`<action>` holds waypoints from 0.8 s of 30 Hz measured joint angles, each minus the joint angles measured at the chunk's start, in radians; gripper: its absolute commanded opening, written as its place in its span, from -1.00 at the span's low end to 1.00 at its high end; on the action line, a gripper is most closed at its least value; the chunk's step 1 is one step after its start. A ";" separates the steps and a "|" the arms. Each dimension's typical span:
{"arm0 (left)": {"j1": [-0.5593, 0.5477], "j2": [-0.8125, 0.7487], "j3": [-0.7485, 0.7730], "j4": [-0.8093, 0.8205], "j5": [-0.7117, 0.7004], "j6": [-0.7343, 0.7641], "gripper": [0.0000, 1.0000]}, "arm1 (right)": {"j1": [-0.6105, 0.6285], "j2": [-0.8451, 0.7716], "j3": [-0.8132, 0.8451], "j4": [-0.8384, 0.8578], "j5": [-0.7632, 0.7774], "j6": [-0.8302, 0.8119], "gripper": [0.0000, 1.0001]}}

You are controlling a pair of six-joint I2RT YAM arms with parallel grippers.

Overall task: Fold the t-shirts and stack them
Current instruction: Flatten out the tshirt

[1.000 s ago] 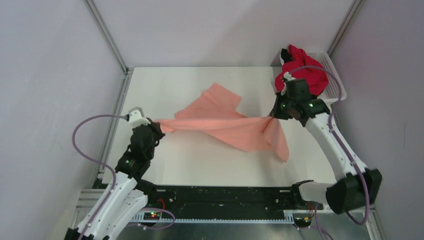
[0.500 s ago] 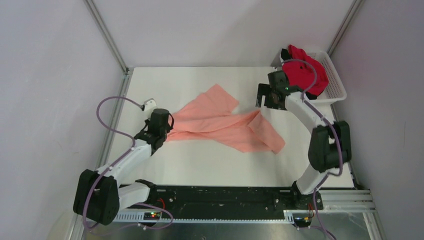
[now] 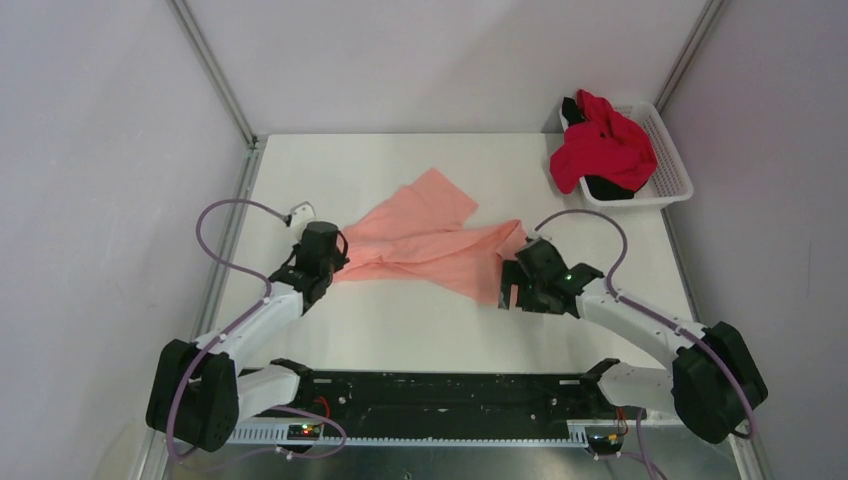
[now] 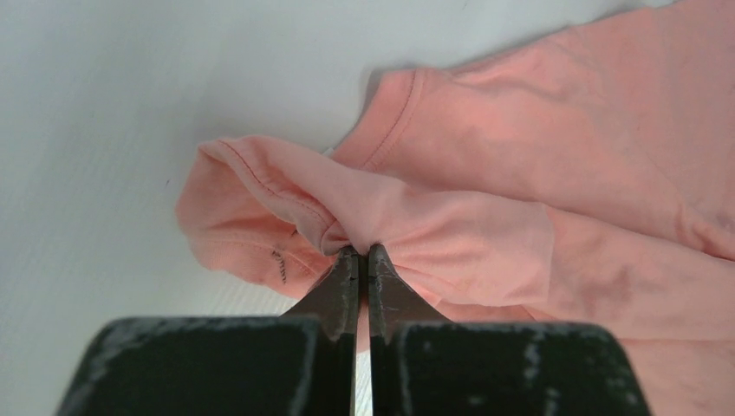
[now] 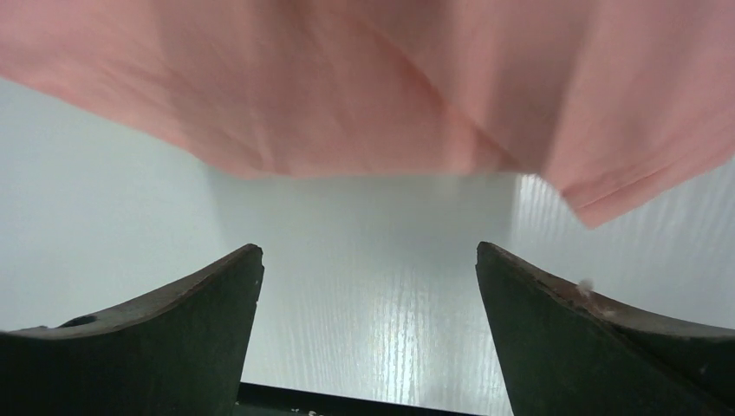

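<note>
left gripper (image 4: 357, 256) is pinched tight on a bunched, seamed edge of the pink shirt (image 3: 430, 245) at its left end. right gripper (image 5: 368, 260) has its fingers spread wide and grips nothing; it hangs low at the shirt's near right edge, and we see the cloth just past its tips. the pink shirt lies crumpled across the middle of the table (image 3: 400, 330), one flap pointing to the far side. we find the red shirt (image 3: 605, 150) heaped in the basket (image 3: 672, 160) at the far right corner, spilling over its left rim, with the black shirt (image 3: 605, 187) showing beneath it.
</note>
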 measured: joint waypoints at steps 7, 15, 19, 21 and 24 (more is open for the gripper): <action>0.000 -0.009 -0.002 0.004 0.018 -0.002 -1.00 | 0.130 0.076 -0.051 0.109 0.039 0.100 0.66; 0.000 -0.023 -0.019 0.010 0.020 -0.010 -1.00 | 0.187 0.220 -0.024 0.245 0.066 0.171 0.33; 0.000 -0.028 -0.020 0.011 0.020 -0.014 -1.00 | 0.198 0.273 0.005 0.264 0.127 0.217 -0.03; 0.000 -0.032 -0.021 0.011 0.020 -0.016 -1.00 | 0.203 0.298 0.021 0.262 0.171 0.247 -0.24; 0.000 -0.039 -0.023 0.011 0.020 -0.016 -1.00 | 0.205 0.332 0.044 0.259 0.219 0.278 -0.38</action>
